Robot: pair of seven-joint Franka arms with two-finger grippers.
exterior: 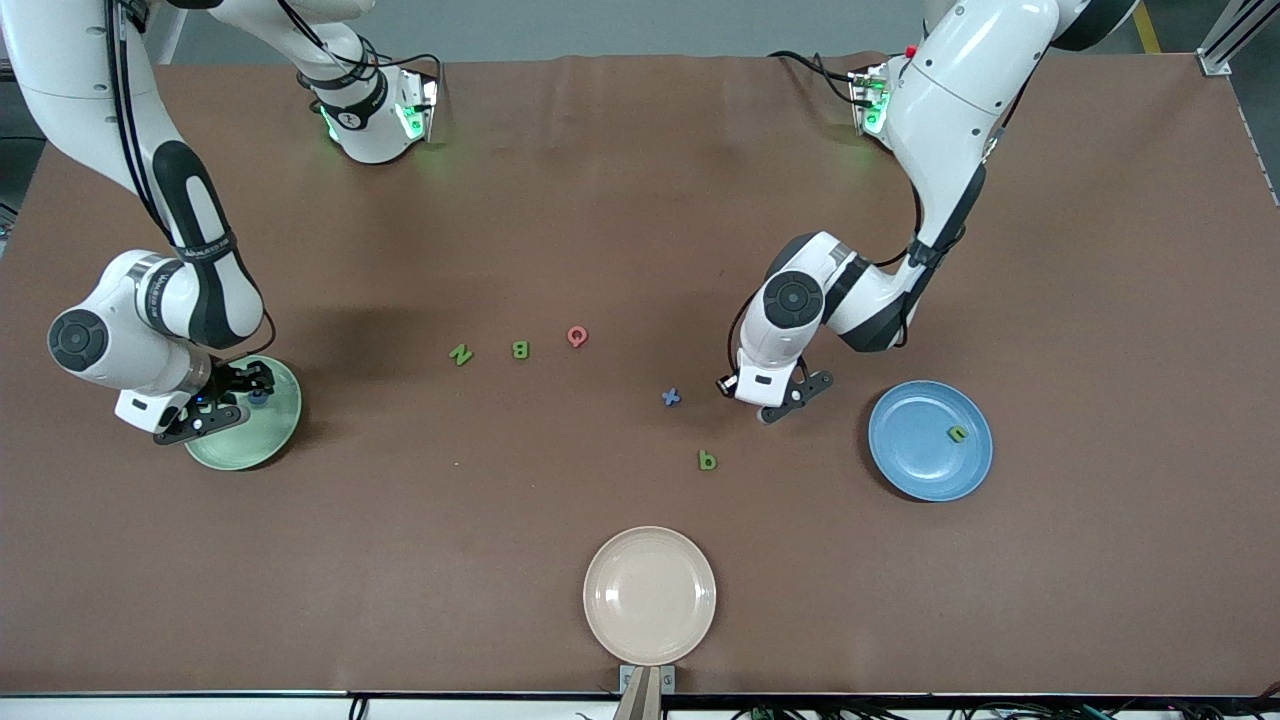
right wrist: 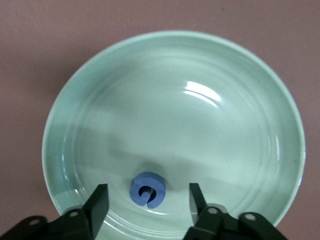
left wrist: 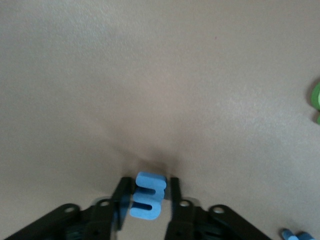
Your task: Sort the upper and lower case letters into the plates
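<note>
Left hand: I see its fingers pinching the blue m low on the surface.
Right hand: fingers spread, blue G loose in pale green plate.
Blue plate: at four o'clock from m.
Risk: I judge the thin m may twist free when lifted.

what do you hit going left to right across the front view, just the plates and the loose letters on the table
pale green plate → green N → green B → pink-red Q → cream-beige plate → blue x → green b → blue plate
</note>
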